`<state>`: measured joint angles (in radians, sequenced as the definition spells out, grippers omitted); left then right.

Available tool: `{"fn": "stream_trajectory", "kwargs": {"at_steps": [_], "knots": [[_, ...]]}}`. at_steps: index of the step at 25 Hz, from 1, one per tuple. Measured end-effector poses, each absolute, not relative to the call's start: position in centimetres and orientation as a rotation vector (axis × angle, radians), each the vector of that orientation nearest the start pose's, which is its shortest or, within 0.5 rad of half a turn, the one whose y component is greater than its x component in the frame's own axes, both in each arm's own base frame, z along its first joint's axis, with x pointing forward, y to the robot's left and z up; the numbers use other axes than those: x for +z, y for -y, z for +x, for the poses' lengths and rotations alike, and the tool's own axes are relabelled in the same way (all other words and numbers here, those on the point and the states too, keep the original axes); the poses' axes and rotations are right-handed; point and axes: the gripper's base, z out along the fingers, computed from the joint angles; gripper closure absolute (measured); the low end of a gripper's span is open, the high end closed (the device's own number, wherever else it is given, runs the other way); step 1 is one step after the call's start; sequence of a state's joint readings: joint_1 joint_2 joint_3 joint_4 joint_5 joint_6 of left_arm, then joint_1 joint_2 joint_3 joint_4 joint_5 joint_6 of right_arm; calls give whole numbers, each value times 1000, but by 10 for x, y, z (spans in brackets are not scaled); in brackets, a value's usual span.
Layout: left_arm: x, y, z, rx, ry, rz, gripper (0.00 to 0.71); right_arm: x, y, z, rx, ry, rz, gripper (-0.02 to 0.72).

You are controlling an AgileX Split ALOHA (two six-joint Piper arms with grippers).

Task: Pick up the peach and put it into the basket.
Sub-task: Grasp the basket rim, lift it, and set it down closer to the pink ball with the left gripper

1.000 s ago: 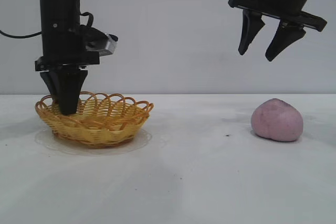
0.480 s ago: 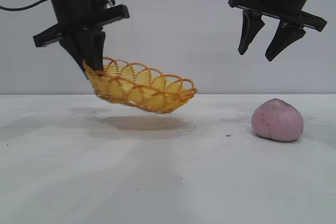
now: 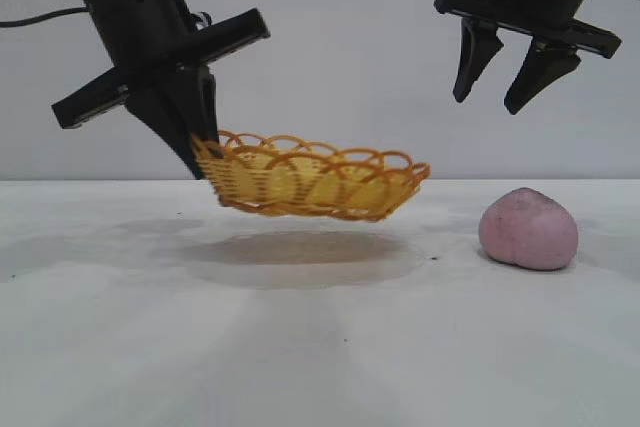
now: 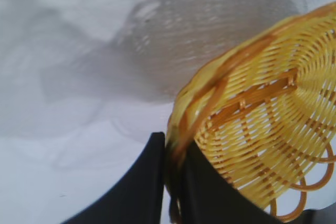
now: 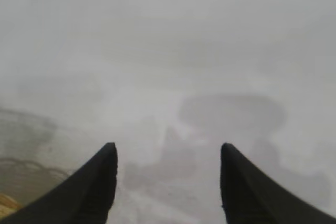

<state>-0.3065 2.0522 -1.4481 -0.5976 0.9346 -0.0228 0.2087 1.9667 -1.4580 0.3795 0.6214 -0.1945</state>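
The yellow-orange woven basket (image 3: 320,182) hangs in the air above the table, near the middle, roughly level. My left gripper (image 3: 205,162) is shut on its left rim and holds it up. The left wrist view shows both black fingers clamped on the basket's wall (image 4: 252,114), with its shadow on the table below. The pinkish-mauve peach (image 3: 527,230) rests on the table at the right, apart from the basket. My right gripper (image 3: 488,104) hangs open and empty high above the peach. The right wrist view shows its spread fingers (image 5: 100,182) over bare table; the peach is out of that view.
The white table (image 3: 320,347) runs across the whole scene under a plain grey back wall. The basket's shadow (image 3: 300,252) lies on the table below it.
My left gripper has lifted the basket off the table at the left and carried it rightward toward the peach, then lowered it somewhat and levelled it. The right gripper and peach have not moved.
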Motion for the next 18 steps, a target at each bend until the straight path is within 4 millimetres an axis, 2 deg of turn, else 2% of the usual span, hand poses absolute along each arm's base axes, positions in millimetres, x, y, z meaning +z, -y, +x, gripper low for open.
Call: {"fn": "stream_trajectory", "kwargs": {"at_steps": [5,14,16,18], "knots": [[153,163,373,-811,-2983,-199,710,211,-108,416,401,-2585,-197,333],[151,161,375,-773,-2963,-177,710,211,-108,416,401,-2585,-197,333],[150,161,375,-771,-2963,-173,663,211,-108,416,401,-2585,-197,333],[150,161,375,-769,-2962,-155,663,211,-108,416,403,-2585,-195,333]]}}
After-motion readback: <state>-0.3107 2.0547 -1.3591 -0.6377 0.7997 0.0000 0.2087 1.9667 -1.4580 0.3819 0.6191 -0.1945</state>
